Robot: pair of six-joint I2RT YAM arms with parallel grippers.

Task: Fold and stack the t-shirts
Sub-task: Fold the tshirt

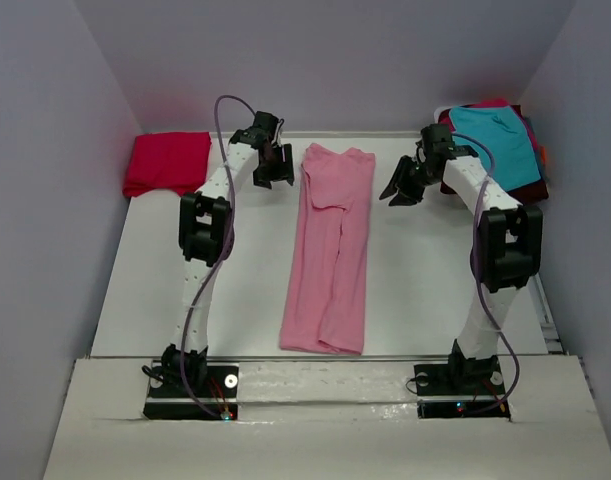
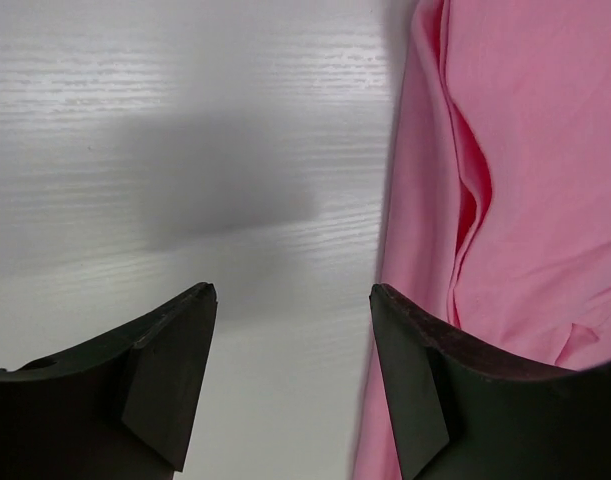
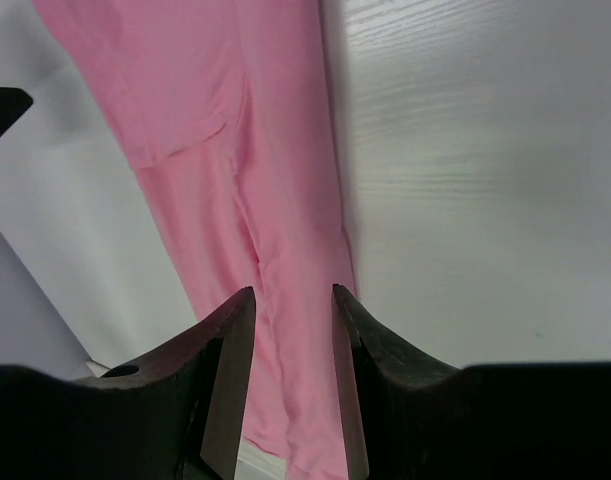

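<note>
A pair of light pink pants lies folded lengthwise into a long narrow strip down the middle of the table. My left gripper hovers open just beside its far left edge. In the left wrist view the fingertips straddle bare table, and the pink pants run past the right finger. My right gripper hangs to the right of the pants' far end, its jaws narrowly apart and holding nothing. The pink pants show below it. A folded crimson t-shirt rests at the back left.
A pile of t-shirts sits at the back right corner with a teal one on top and darker red cloth under it. Grey walls close in both sides and the back. The arm bases stand at the near edge.
</note>
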